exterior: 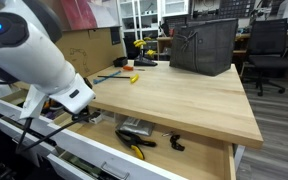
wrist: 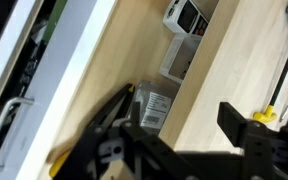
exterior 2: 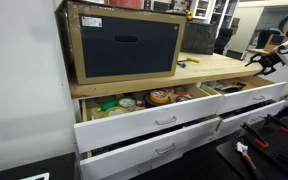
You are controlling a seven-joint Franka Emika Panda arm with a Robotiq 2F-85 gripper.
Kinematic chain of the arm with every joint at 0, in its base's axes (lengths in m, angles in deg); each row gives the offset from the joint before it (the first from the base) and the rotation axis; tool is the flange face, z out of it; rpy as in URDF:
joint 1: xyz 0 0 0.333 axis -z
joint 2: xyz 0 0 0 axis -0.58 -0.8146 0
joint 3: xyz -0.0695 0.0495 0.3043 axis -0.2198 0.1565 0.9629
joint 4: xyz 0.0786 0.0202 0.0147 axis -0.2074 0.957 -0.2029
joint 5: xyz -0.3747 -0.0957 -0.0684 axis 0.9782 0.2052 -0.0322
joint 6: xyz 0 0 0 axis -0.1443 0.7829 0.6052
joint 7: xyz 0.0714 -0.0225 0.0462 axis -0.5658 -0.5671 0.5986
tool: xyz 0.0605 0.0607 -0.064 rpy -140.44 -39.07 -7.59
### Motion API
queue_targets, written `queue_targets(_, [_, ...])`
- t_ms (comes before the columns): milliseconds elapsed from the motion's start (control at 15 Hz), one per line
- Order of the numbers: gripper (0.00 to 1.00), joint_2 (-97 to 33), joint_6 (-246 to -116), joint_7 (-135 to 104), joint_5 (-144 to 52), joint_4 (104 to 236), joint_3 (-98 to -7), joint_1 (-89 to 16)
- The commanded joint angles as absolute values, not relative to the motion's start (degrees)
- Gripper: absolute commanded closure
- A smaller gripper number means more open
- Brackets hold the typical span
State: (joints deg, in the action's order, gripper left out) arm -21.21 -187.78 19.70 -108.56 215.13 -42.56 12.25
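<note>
My gripper (wrist: 177, 103) is open, its black fingers spread wide over the front edge of a light wooden tabletop (wrist: 234, 60). Under that edge is an open drawer, where a grey labelled packet (wrist: 154, 108) lies just below my left finger (wrist: 116, 112). Nothing sits between the fingers. A yellow-handled tool (wrist: 269, 115) lies on the tabletop by the right finger. In an exterior view the white arm (exterior: 34, 50) hides most of the gripper (exterior: 84, 116) above the drawer with the packet (exterior: 136, 128). The gripper (exterior 2: 266, 58) shows at the bench's far right end.
A dark fabric bin (exterior: 204, 45) stands at the back of the tabletop and a yellow T-handled hex key (exterior: 134, 78) lies near its left side. Yellow-handled pliers (exterior: 136, 150) lie in the drawer. A large box (exterior 2: 124, 45) sits on the bench above white drawers (exterior 2: 154, 122). An office chair (exterior: 269, 50) stands behind.
</note>
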Motion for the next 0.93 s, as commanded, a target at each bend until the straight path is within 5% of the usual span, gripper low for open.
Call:
queue_targets(0, [0.49,-20.45,-193.98,27.70,-112.24,213.83,-49.23,2.22])
queue_targets(467, [1.00,-28.84,-204.92,35.59,-115.89,208.26,-50.45,-5.21])
queue_targets(867, [1.00,-41.38,-216.62,33.41,-111.19,202.74,-49.04,-7.66])
